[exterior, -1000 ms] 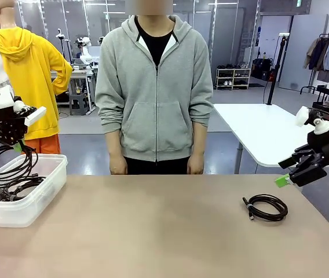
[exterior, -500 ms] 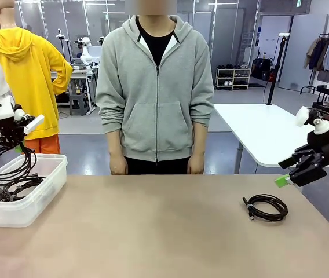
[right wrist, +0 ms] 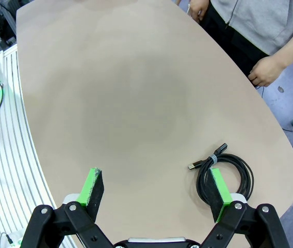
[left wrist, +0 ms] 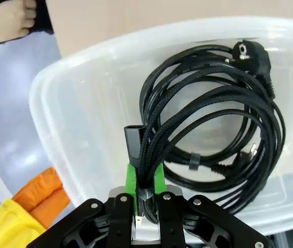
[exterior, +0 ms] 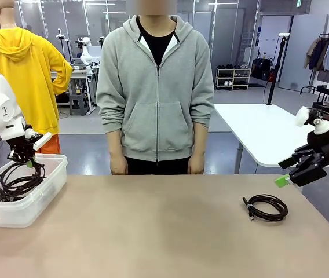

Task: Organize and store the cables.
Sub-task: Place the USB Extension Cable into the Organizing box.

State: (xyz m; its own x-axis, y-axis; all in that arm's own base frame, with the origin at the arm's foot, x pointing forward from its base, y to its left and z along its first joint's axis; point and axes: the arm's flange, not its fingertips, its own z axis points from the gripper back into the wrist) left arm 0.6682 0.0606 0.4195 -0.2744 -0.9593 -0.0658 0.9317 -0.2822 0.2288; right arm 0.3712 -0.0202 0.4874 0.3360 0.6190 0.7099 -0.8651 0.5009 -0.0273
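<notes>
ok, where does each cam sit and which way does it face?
Front: between the arms, facing the person across the table; left gripper, right gripper at the edges.
Left wrist: on the left arm, looking down into the bin, jaws shut on a cable.
Right wrist: on the right arm, looking down between open jaws at the loose cable.
Shared: front and right wrist both show the loose cable.

We are counting one coiled cable (exterior: pixel 265 207) lying on the one table (exterior: pixel 153 231) in use, and one clear bin (exterior: pixel 46 188). Inside the bin we are making out at least two more cables (left wrist: pixel 267 129), though their overlapping loops are preventing a firm tally. We are also recording two grippers, namely the left gripper (left wrist: pixel 144 175) and the right gripper (right wrist: pixel 155 178), and one person (exterior: pixel 156 98) with two hands (exterior: pixel 118 165) showing.
</notes>
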